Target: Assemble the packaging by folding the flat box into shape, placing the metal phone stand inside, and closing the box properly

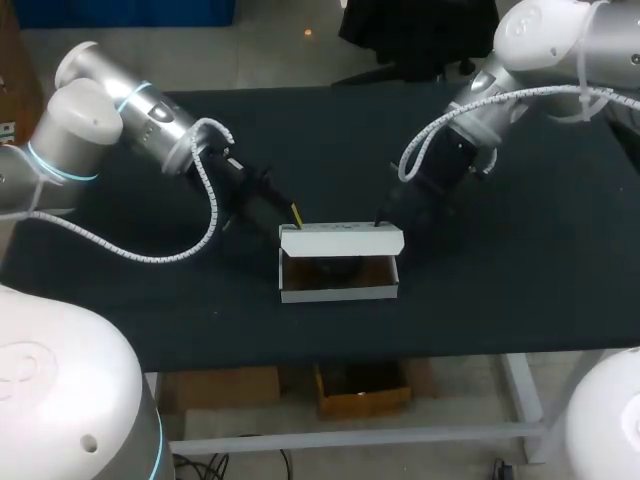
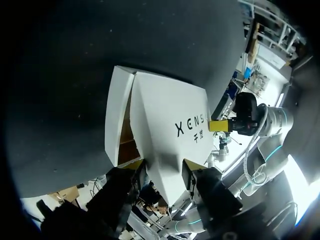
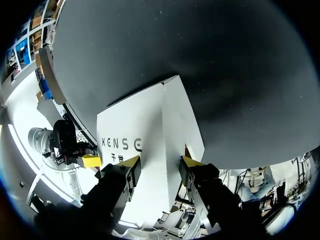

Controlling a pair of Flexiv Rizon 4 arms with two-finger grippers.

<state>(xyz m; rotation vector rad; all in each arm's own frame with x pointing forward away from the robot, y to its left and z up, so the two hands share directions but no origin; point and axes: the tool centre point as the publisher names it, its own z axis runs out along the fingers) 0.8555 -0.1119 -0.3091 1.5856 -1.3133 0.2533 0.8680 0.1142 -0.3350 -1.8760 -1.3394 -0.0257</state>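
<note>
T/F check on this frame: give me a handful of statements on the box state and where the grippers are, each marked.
1. The box is still a flat sheet. False: it is folded into shape and stands on the table.
2. The lid is raised along the back of the box, so the box is open. True.
3. The left gripper is parked far from the box. False: it is at the lid's left end in the head view.
4. The right gripper is at the lid's other end. True.
5. The box is empty. False: a dark thing lies inside, too dim to identify.
</note>
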